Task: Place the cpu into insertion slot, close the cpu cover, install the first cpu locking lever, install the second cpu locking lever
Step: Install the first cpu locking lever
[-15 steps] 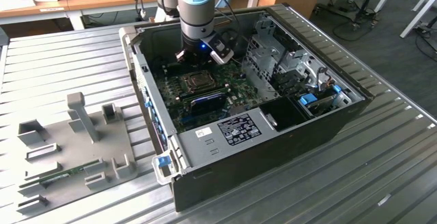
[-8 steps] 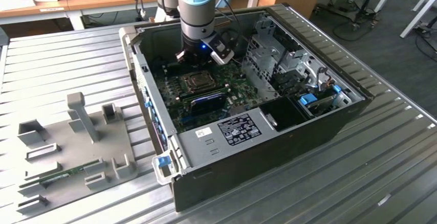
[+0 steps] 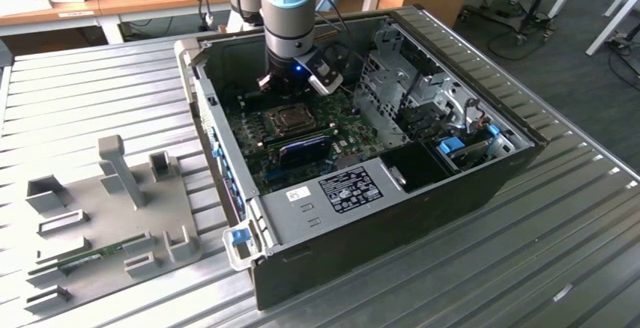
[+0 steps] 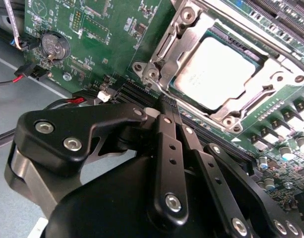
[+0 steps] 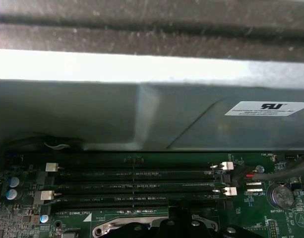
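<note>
1. While the dull grey square cpu point(image 4: 213, 72) sits inside the silvery hinged cpu cover point(image 4: 189, 32), the black gripper point(image 4: 166, 105) hangs just beside that cover, jaws pressed together (nothing pinched).
2. Risk: a skewed push could scrape the green circuit board point(image 4: 102, 25) beside the cover.

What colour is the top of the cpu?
The cpu is dull silvery grey on top; it shows best in the second wrist view.

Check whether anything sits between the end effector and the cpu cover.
Nothing visible does. In the second wrist view the end effector is right beside the cpu cover, which lies down around the seated cpu.
</note>
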`<state>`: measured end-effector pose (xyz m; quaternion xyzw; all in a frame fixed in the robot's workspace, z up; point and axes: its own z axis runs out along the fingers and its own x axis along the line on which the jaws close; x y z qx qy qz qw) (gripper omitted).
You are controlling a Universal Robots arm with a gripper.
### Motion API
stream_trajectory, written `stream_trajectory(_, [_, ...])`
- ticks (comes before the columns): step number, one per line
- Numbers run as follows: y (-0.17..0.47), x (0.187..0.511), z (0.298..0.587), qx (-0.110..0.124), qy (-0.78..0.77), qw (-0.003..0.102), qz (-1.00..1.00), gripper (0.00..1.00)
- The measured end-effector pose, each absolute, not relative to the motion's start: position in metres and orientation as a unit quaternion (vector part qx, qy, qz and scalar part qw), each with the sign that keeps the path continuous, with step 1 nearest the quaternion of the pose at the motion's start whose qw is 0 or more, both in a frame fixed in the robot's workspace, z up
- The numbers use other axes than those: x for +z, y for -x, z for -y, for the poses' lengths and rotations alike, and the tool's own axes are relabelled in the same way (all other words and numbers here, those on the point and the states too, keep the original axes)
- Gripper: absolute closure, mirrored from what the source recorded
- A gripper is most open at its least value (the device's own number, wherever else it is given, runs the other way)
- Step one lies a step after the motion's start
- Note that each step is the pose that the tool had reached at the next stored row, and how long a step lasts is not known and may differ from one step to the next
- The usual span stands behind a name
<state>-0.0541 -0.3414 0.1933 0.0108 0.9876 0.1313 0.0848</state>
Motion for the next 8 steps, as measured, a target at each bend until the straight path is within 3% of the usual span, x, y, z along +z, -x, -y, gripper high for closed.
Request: stream_trajectory(8, [0.0541, 0.1978, 0.3402, 0.131, -0.011, 0.085, -0.988, 0.89])
